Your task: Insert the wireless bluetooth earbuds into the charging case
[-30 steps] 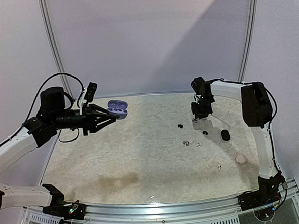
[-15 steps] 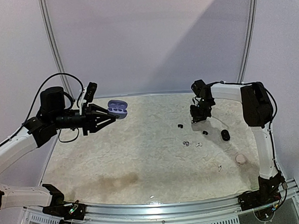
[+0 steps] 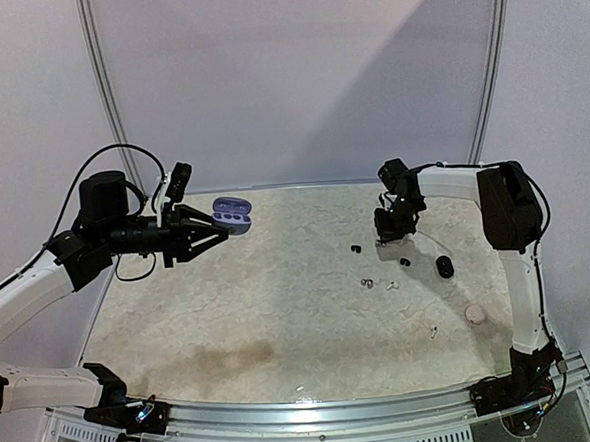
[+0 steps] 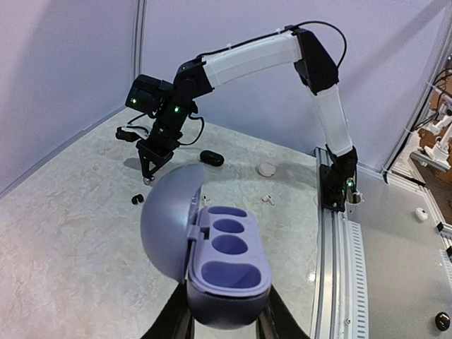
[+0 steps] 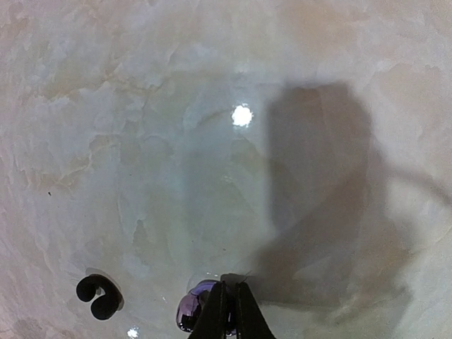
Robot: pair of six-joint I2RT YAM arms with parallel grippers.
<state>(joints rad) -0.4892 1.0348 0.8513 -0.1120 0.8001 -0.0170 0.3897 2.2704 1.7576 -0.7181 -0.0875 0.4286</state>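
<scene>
The bench (image 3: 231, 325) is a pale, mottled, stone-like slab with a slight sheen. It has a metal rail along its near edge, and plain lilac-grey walls (image 3: 296, 81) stand behind it. Compared with a second ago, the right end effector (image 3: 383, 238) has come down to the surface near the far right corner and drawn its fingers together. The left arm has not shifted. The left end effector (image 3: 223, 227) is closed on the charging case (image 4: 227, 265) and holds it in the air over the far left corner. The case is a smooth lavender pebble with its domed lid (image 4: 168, 212) hinged back, showing oval wells. At the right fingertips lies a glossy, lilac-tinted earbud (image 5: 192, 311), touching them; whether it is pinched cannot be told. A matte black earbud (image 5: 97, 296), curled like a bean, rests just beside it. Toward the right edge lie a white earbud (image 3: 391, 285), a black case (image 3: 445, 267) and a round pale case (image 3: 475, 314).
</scene>
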